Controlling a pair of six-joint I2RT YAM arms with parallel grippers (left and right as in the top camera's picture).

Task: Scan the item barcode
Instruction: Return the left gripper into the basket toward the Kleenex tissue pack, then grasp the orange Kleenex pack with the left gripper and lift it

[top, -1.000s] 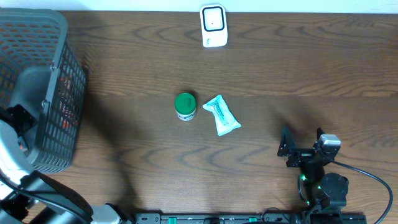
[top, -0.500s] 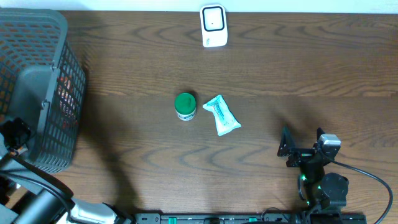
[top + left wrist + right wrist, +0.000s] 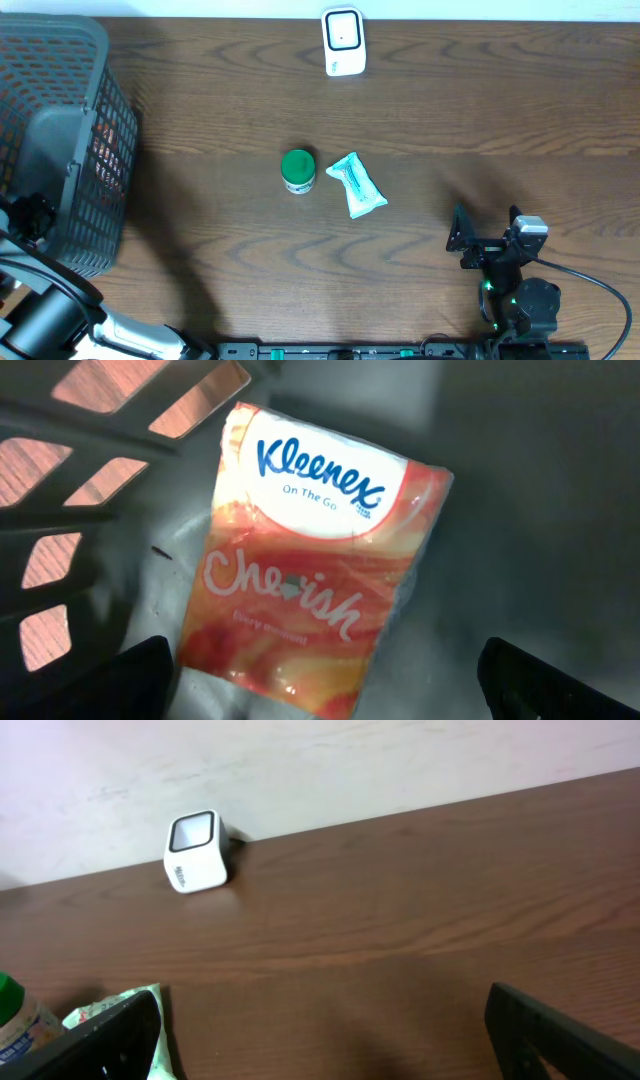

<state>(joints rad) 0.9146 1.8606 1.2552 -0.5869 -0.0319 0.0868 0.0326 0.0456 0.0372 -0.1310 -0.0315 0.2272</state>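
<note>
Two grippers noted, both with jaws spread wide and nothing gripped.

Left gripper [image 3: 335, 698]: inside the grey basket [image 3: 62, 110], which occupies the 9 to 10 o'clock side of the table [image 3: 480, 110]. Its wrist view looks straight down on an orange-and-white tissue pack [image 3: 310, 560]. The pack lies flat on the basket floor, printed face up, with its top end tilted toward 1 o'clock. The two dark fingertips [image 3: 125, 680] show only at the lower corners of that view, flanking the pack's lower end. Contact with the pack cannot be confirmed.

Right gripper [image 3: 486, 235]: high over bare wood at the table's 5 o'clock, well apart from every item.

White scanner [image 3: 343, 42]: upright at the 12 o'clock edge, window facing the table.

Near the table's centre stands a green-lidded jar [image 3: 298, 170]. A teal-and-white packet [image 3: 356, 185] lies just beside it at its 4 o'clock. Both are apart from the scanner and from either gripper.
</note>
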